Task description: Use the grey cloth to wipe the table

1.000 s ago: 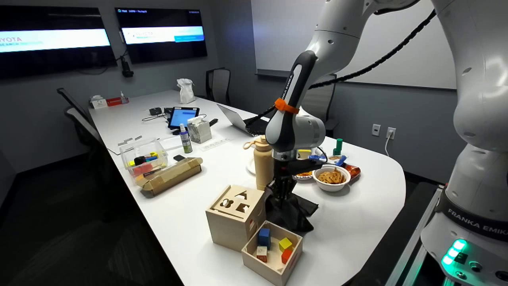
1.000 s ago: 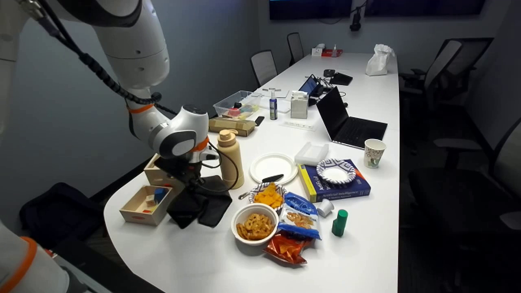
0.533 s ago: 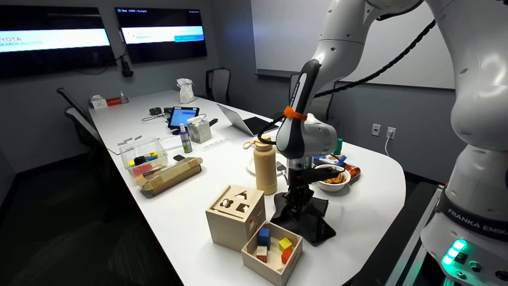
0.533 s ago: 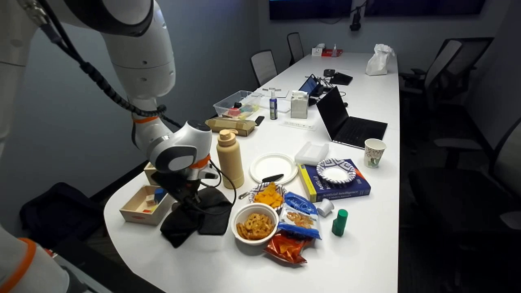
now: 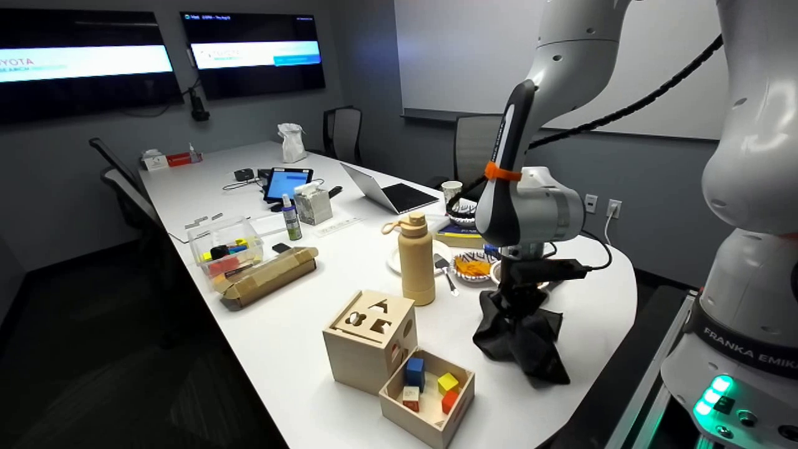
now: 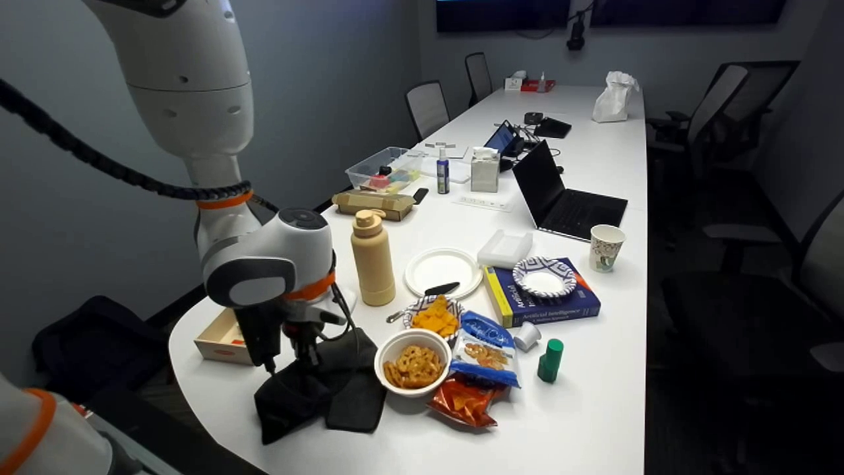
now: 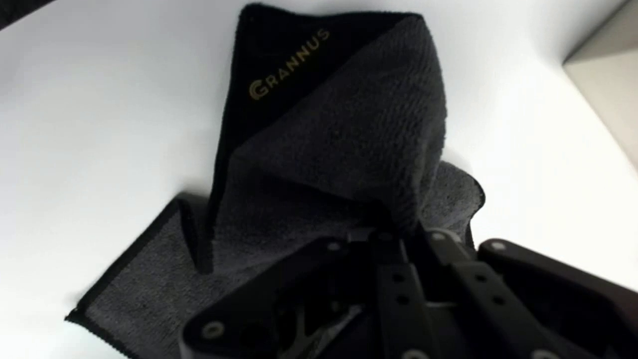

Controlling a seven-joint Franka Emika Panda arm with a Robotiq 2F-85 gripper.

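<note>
The grey cloth (image 7: 339, 124), nearly black with a gold "Grannus" label, hangs bunched from my gripper (image 7: 411, 234), which is shut on its middle. Its loose corners spread over the white table (image 6: 560, 422). In an exterior view the cloth (image 5: 530, 349) drapes below the gripper (image 5: 520, 308), to the right of the wooden boxes. Another exterior view has the cloth (image 6: 356, 396) close beside the pretzel bowl; whether they touch I cannot tell. Fabric and dark linkage hide the fingertips' contact.
A wooden box with holes (image 5: 368, 343) stands by an open wooden box (image 5: 408, 418) of blocks. Behind is a tan bottle (image 5: 416, 268). A white bowl (image 6: 412, 393) of pretzels, a blue snack bag (image 6: 484, 353) and a red bag (image 6: 465, 402) sit near the cloth.
My gripper has dragged the cloth away from the wooden boxes and bottle, toward the robot's end of the table. The grip has stayed shut, and the other objects have not moved.
</note>
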